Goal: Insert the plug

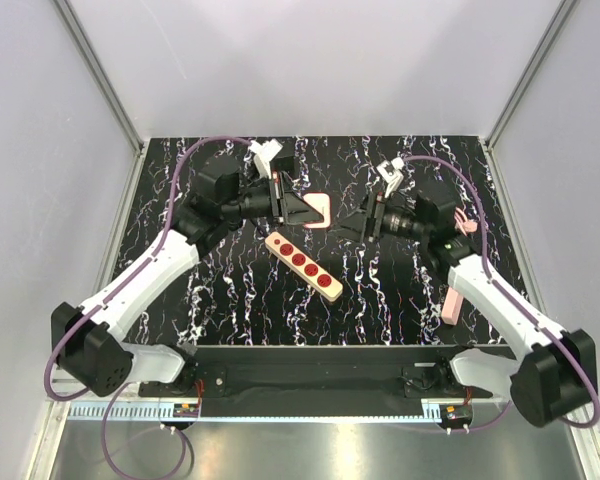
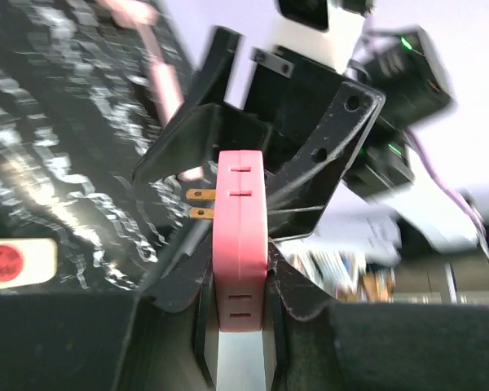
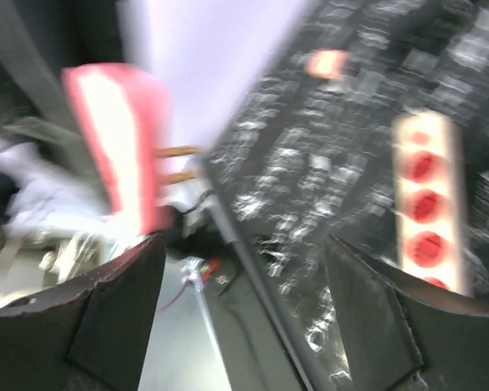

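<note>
Arm bases at near edge of the black white-veined table (image 1: 230,295). Just beyond them, toward the right, a pink bar-shaped object (image 1: 454,300) lies on the table beside the right arm's forearm. At mid-table the cream power strip (image 1: 303,264) lies flat and diagonal, near end toward the right, far end toward the left, with a row of red round sockets facing up. No socket is occupied. Just beyond the strip's far end, the left gripper (image 1: 302,208) is clamped on the plug (image 2: 240,244). The plug has a flat pink body, seen edge-on in the left wrist view, with a finger pressed against each broad face. Its two brass prongs (image 2: 200,204) stick out sideways, bare and clear of the strip. The plug appears held above the table, though the height cannot be judged. Facing it from the right is the right gripper (image 3: 240,269), fingers spread wide with nothing between them. It is near the plug. The right wrist view is blurred, but shows the plug off to the side of the fingers and apart from them. Both purple arm cables arch over the far part of the table.
</note>
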Robot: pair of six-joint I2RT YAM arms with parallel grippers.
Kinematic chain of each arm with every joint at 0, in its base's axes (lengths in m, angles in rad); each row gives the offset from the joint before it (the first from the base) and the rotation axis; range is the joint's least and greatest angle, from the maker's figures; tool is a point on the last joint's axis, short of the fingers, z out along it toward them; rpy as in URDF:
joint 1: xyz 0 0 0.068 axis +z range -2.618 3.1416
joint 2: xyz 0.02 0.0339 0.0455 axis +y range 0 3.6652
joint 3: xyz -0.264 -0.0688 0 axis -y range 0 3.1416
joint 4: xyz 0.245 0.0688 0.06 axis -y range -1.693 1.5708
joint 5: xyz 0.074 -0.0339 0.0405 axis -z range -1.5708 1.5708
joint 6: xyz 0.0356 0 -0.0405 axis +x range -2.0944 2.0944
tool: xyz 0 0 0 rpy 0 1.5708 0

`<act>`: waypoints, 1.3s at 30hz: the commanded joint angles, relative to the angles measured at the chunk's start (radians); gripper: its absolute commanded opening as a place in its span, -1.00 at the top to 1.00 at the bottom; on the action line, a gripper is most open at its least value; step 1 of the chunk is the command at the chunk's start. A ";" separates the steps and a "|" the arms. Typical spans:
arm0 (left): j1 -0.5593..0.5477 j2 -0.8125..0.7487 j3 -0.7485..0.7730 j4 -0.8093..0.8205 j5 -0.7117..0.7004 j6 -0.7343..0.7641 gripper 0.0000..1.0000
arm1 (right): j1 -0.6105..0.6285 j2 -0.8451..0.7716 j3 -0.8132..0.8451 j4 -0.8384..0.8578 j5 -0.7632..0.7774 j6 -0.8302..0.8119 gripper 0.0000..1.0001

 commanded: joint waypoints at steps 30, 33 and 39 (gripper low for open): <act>-0.153 -0.034 -0.019 0.448 0.434 0.017 1.00 | 0.002 -0.188 -0.035 0.896 -0.479 0.437 0.36; -0.151 -0.028 -0.016 0.427 0.434 0.031 1.00 | 0.002 -0.200 -0.043 0.888 -0.477 0.444 0.71; -0.153 -0.016 0.010 0.338 0.411 0.090 1.00 | 0.002 -0.229 -0.045 0.763 -0.433 0.386 0.89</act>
